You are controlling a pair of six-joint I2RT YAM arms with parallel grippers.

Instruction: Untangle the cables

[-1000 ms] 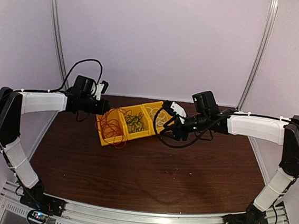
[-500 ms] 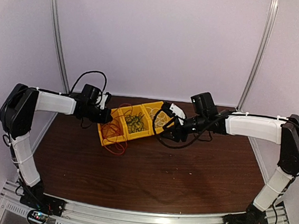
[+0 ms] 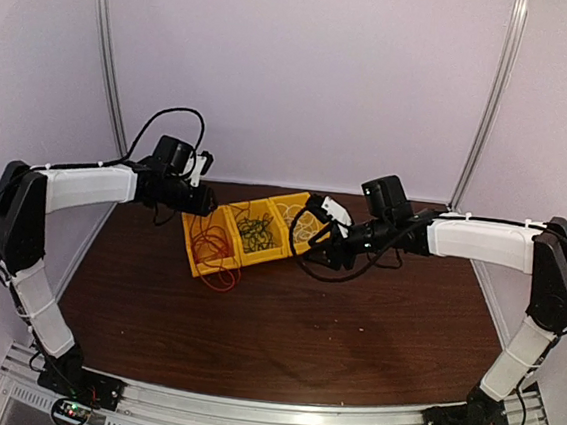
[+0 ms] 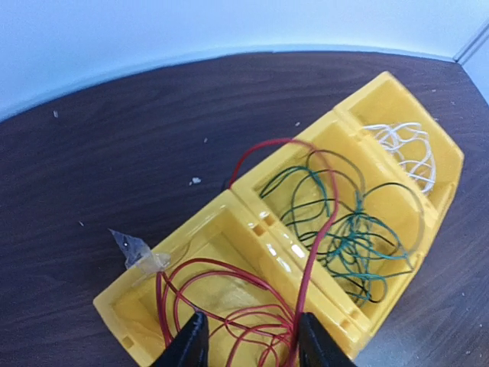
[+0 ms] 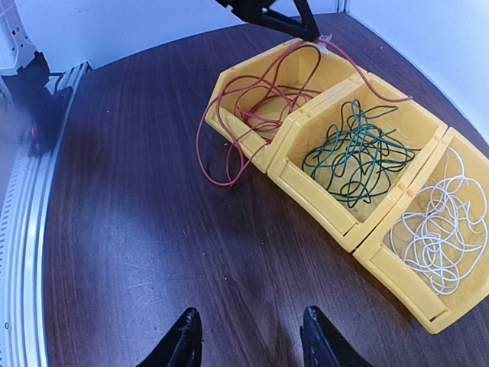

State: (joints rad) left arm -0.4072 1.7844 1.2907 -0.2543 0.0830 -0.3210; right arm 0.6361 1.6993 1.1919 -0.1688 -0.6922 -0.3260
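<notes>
Left claw (image 4: 250, 345) straddles red cable (image 4: 309, 267) arcing over green cable (image 4: 359, 237).

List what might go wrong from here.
1. A red cable strand lies over the green cable in the middle bin; pulling may snag the green one.
2. A red loop hangs over the yellow bins' wall onto the table; lifting may drag the bins.
3. The open left gripper straddles several strands and may grab a clump.

bins (image 3: 259, 256): rear table (image 3: 303, 325) | cables (image 5: 359, 149): one per compartment | leftmost spills forward
</notes>
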